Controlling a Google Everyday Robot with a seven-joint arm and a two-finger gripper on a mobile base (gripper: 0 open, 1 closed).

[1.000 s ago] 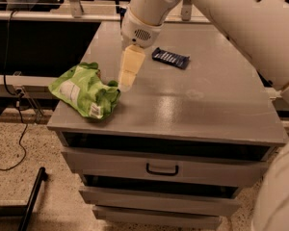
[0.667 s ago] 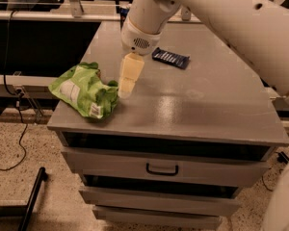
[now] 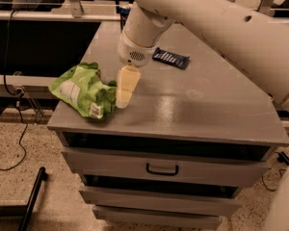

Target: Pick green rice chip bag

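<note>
We see the green rice chip bag (image 3: 84, 90) lying crumpled near the front left corner of the tabletop (image 3: 197, 112). Its left side reaches out past the left edge, and a white label patch faces up on that side. A second small white patch sits at its front tip, close to the front edge.

The gripper (image 3: 121, 101) hangs just beside the bag's right side. It is cream-coloured and points down at a slant, with its tip low over the grey surface. We cannot tell whether it touches the bag, and we cannot tell whether it is set wide or narrow. Nothing appears to be held in it.

Above it, the round white wrist joins the thick white arm (image 3: 221, 28), which comes in from the upper right and crosses the back right corner.

A dark blue candy bar wrapper (image 3: 171, 58) lies flat toward the back edge, just right of the wrist and well apart from the bag.

Under the front edge there are grey drawers, and the top drawer (image 3: 111, 165) has a dark handle (image 3: 162, 169). A black cable (image 3: 12, 57) hangs beyond the left edge.
</note>
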